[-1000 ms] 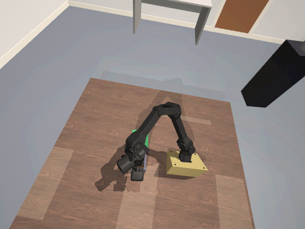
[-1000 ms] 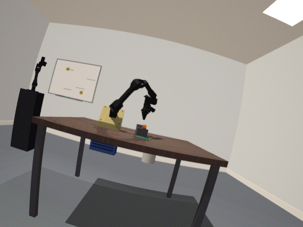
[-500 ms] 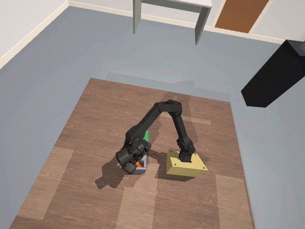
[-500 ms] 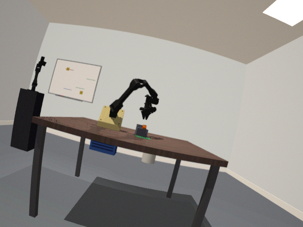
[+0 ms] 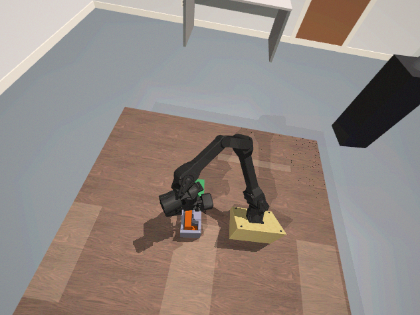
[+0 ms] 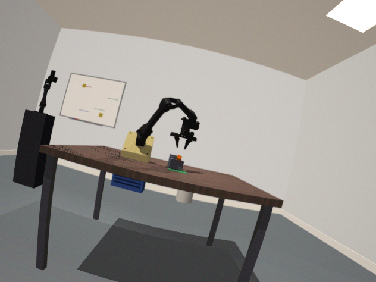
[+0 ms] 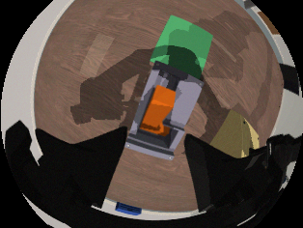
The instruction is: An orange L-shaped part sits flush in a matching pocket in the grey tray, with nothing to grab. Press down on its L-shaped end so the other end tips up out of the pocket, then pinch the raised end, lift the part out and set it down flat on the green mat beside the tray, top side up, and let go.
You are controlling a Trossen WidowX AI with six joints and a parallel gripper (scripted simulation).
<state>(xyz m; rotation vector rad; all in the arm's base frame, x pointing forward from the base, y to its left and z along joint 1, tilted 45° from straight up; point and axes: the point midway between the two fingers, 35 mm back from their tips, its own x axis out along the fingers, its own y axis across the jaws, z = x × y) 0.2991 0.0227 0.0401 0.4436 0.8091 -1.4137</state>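
The orange L-shaped part [image 5: 188,219] [image 6: 179,157] [image 7: 159,106] lies tilted in the grey tray [image 5: 190,234] [image 6: 175,165] [image 7: 187,105]. Its end nearer the green mat [image 5: 201,184] [image 6: 179,171] [image 7: 193,36] stands up above the tray's rim; its L-shaped end is low in the pocket. The mat lies flat against the tray's far end in the wrist view, with nothing on it. My gripper [image 6: 181,147] [image 7: 156,134] is open and empty, pointing down above the tray with a gap to the raised end. In the top view the fingers are hidden by the gripper body.
The yellow base block [image 5: 252,234] [image 6: 135,156] [image 7: 228,135] carries the arm and stands to one side of the tray on the wooden table [image 5: 135,291] [image 6: 212,179]. The arm arches over from the block. Its shadow falls across the mat.
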